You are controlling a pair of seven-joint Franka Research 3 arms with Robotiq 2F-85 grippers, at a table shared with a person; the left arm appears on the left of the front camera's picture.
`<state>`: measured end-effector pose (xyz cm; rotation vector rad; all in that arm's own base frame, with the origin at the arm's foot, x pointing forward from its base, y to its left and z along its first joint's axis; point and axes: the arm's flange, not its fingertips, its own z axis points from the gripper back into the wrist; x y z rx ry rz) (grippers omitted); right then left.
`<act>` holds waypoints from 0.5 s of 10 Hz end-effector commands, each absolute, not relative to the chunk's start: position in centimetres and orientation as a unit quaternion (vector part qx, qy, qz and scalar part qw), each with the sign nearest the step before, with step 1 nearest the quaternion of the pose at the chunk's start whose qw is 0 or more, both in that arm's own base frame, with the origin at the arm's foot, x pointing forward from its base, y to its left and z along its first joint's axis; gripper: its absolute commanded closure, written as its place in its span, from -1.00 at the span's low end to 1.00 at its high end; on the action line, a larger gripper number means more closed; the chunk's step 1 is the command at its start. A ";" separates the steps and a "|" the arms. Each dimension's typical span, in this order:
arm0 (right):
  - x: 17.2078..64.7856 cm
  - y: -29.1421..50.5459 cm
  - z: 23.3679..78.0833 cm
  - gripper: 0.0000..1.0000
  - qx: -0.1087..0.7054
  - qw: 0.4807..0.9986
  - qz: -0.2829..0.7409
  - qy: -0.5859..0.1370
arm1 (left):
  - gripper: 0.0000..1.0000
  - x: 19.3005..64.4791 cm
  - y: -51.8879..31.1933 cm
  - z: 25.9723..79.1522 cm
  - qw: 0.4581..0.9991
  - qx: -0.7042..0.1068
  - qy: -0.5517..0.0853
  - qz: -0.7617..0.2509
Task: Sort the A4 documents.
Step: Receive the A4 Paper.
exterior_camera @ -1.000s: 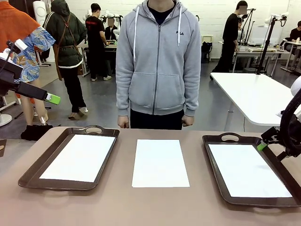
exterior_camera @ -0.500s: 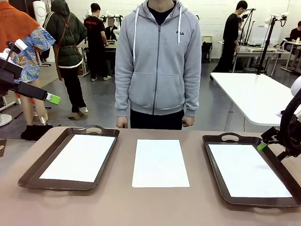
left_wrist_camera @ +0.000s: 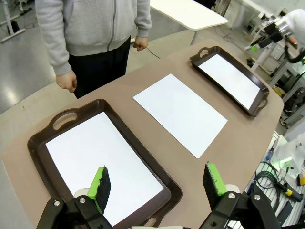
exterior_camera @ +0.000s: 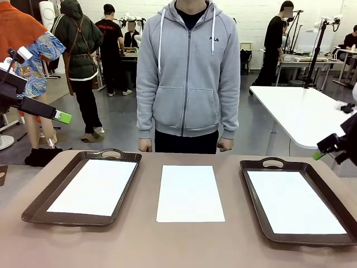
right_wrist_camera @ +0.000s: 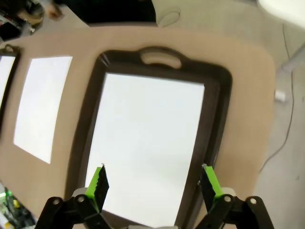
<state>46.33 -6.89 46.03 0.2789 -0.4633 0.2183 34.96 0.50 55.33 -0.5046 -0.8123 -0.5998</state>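
Lifting noted: my right gripper [right_wrist_camera: 152, 183] has risen clear of the right tray [exterior_camera: 312, 240]; it and my left gripper [left_wrist_camera: 157, 183] gape empty. Middle sheet [exterior_camera: 189, 192] lies unsorted, awaiting pickup.

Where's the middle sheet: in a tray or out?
Out: sheet lies flat on table between left tray and right tray, touching neither.

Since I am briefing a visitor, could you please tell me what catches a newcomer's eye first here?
Three white A4 documents lie in a row: one on the bare table, one in the left tray, one in the right tray. A person in a grey hoodie stands at the far edge. The left gripper and the right gripper hang open at the sides.
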 end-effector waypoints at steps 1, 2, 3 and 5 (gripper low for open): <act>44.0 -4.8 47.7 -1.00 0.156 0.932 0.166 -0.282 | -1.00 35.0 0.5 55.3 0.844 -0.238 -0.386 -0.285; 43.6 -3.5 50.1 -1.00 0.179 0.910 0.213 -0.307 | -1.00 35.0 0.5 55.3 0.844 -0.238 -0.386 -0.285; 42.4 -2.4 53.2 -1.00 0.199 0.875 0.276 -0.344 | -1.00 35.0 0.5 55.3 0.844 -0.238 -0.386 -0.285; 40.7 -1.4 57.7 -1.00 0.223 0.824 0.353 -0.384 | -1.00 35.0 0.5 55.3 0.844 -0.238 -0.386 -0.285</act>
